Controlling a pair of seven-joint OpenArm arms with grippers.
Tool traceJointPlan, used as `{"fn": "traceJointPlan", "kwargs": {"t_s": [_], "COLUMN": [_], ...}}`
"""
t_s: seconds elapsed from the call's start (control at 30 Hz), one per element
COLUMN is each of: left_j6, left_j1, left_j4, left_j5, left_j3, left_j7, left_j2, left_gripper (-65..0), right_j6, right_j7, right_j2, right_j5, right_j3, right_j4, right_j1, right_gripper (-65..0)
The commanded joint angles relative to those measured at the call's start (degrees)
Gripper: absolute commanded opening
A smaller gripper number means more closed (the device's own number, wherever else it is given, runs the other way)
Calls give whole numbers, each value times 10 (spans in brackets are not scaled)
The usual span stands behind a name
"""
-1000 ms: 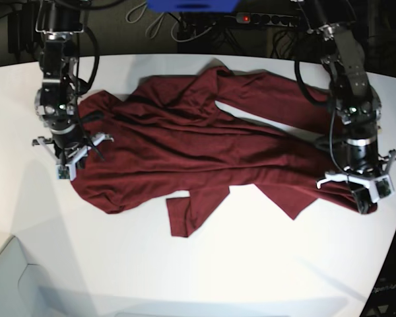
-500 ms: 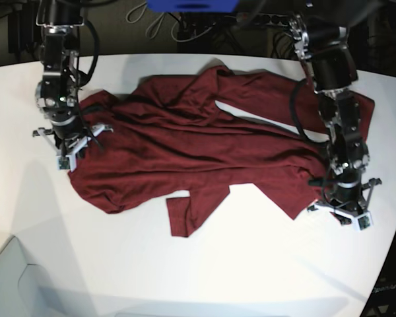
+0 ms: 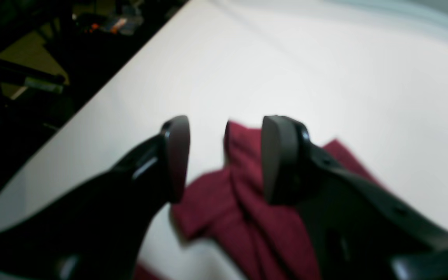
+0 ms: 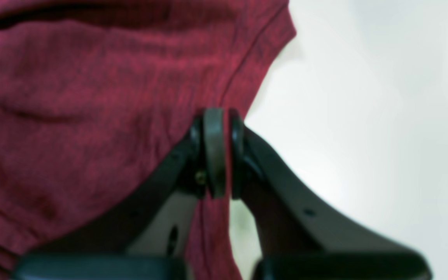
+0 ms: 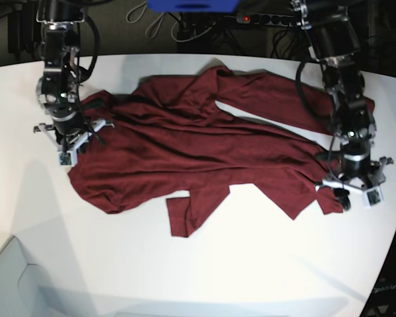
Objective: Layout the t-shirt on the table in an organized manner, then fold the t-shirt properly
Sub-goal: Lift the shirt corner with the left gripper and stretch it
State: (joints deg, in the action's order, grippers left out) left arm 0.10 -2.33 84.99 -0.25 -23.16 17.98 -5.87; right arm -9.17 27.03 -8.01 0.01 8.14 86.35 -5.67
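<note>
1. Two grippers at opposite ends of the t-shirt (image 5: 204, 142); loads of bare white table (image 5: 251, 264) on the near side, much less behind it, where the far edge meets dark clutter
2. shirt lies wrinkled across the middle, long axis running side to side; one sleeve points to the far right, a folded flap sticks out toward the near edge
3. right gripper (image 4: 216, 151) is clamped tight on the shirt's edge; left gripper (image 3: 224, 155) is spread apart over a shirt corner, nothing between its pads
</note>
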Motion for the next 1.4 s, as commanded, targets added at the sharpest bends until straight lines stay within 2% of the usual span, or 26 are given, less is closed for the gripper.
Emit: {"fn": "traceJointPlan", "kwargs": {"t_s": [0.0, 0.27, 0.67, 0.7, 0.77, 0.8, 0.87, 0.93, 1.0, 1.07, 1.23, 1.37], "left_j6": [0, -3, -3, -3, -3, -3, -3, -3, -3, -3, -3, -3], "left_j1": [0, 5, -31, -31, -31, -30, -29, -26, -24, -6, 18, 30], "left_j4": [8, -83, -176, -176, -173, -169, -163, -149, -120, -74, 37, 71], "left_j5": [-1, -1, -1, -1, -1, -1, -1, -1, -1, -1, -1, 2], "left_j3": [-3, -57, -55, -55, -55, -56, -60, -61, -65, -86, -128, -169], "left_j7": [-11, -12, -12, -12, -12, -12, -12, -11, -10, -6, -5, -4], "left_j2": [-7, -11, -17, -17, -16, -16, -17, -18, -19, -18, -21, -31], "left_gripper": [-358, -358, -360, -373, -444, -497, -644, -650, -622, -648, -647, -647], "right_j6": [3, 3, 3, 3, 3, 3, 3, 3, 3, 3, 3, 3], "right_j7": [-13, -13, -13, -13, -13, -13, -14, -16, -16, -16, -15, -17], "right_j2": [-5, -5, -5, -5, -5, -5, -5, -5, -5, -5, -5, -5], "right_j5": [1, 1, 1, 1, 1, 1, 1, 1, 1, 1, 1, 1], "right_j3": [2, 1, 1, 1, 1, 1, 1, 1, 1, 1, 1, 1], "right_j4": [11, 10, 10, 10, 10, 10, 10, 10, 10, 9, -7, -17], "right_j1": [5, 5, 7, 7, 7, 8, 8, 9, 9, 13, 25, 26], "right_gripper": [-643, -643, -643, -643, -643, -643, -643, -643, -643, -643, -643, -643]}}
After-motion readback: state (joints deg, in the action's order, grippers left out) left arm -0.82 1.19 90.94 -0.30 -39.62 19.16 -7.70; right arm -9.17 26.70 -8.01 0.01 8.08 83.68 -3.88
